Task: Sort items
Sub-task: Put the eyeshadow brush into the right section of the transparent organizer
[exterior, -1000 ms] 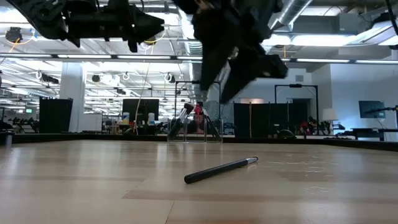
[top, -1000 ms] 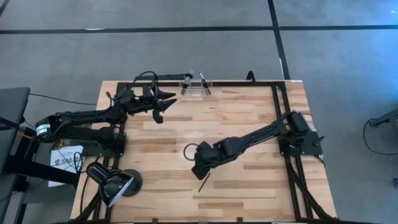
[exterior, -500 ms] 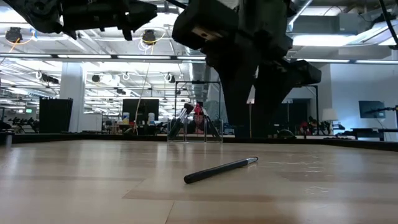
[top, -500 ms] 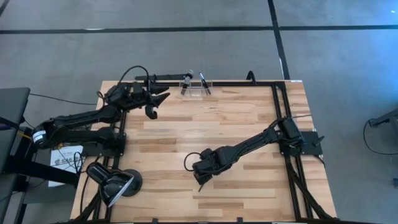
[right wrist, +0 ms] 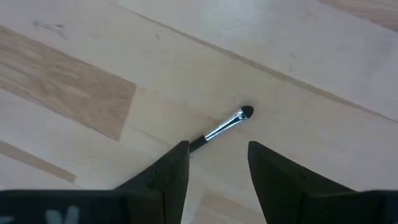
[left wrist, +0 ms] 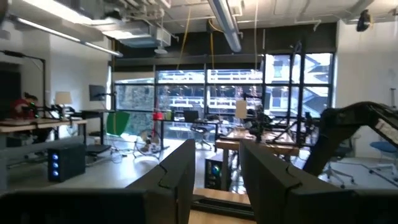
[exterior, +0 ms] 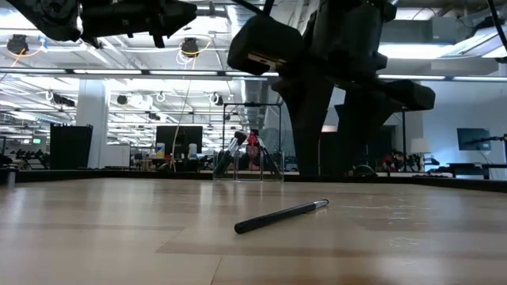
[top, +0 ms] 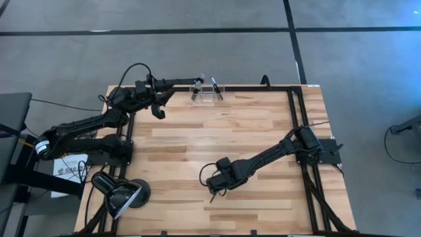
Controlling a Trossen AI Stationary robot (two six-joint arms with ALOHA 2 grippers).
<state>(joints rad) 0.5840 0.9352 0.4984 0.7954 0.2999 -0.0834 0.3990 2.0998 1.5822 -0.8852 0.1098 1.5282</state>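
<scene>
One slim dark brush (exterior: 281,215) with a silver ferrule and a small dark tip (right wrist: 245,112) lies flat on the wooden table near its front edge. My right gripper (right wrist: 214,152) hangs over the brush's tip end, pointing down. It is open, with its fingers (exterior: 313,134) still above the wood, and in the high view it (top: 214,187) covers most of the brush. My left gripper (top: 158,106) is raised at the table's far left, open, with nothing between its fingers (left wrist: 180,177). More brushes lean in a clear holder (top: 206,91) at the far edge.
A black desk lamp with a round head (top: 122,194) stands at the near left corner. Black frame rails (top: 293,105) run along the table's far and right sides. The clear holder (exterior: 248,158) stands at the far edge; bare wood lies between it and the brush.
My right gripper has gone down and toward the table's near edge over the brush, rolling about its own axis; its fingers stay apart. My left gripper has risen and swung back toward the table's far left corner. The brush has not moved.
</scene>
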